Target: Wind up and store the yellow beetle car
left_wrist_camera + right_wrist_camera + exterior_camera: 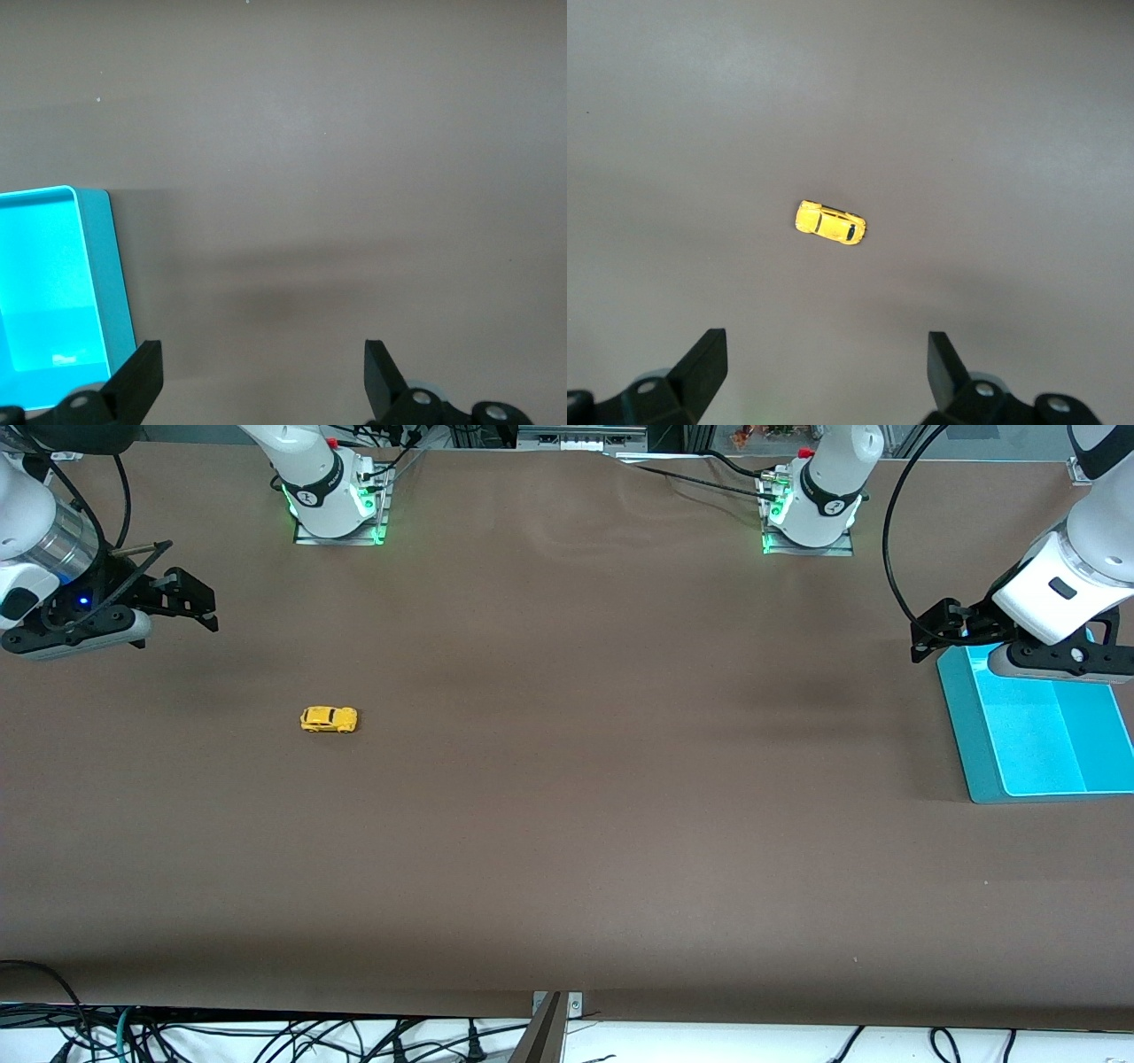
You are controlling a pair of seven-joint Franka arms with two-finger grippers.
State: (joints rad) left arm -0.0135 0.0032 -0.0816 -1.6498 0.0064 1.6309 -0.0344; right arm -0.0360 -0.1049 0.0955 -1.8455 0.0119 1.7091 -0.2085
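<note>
The yellow beetle car [329, 719] stands on its wheels on the brown table, toward the right arm's end. It also shows in the right wrist view [831, 223], well ahead of the fingers. My right gripper [190, 600] is open and empty, up in the air over the table's right-arm end, apart from the car. My left gripper [939, 631] is open and empty, in the air over the edge of the cyan tray [966, 726]. In the left wrist view the tray's rim [111, 266] lies beside one finger [137, 381].
The cyan tray sits at the left arm's end of the table and holds nothing that I can see. The two arm bases [337, 505] [811, 514] stand along the table's top edge. Cables hang beneath the table's front edge.
</note>
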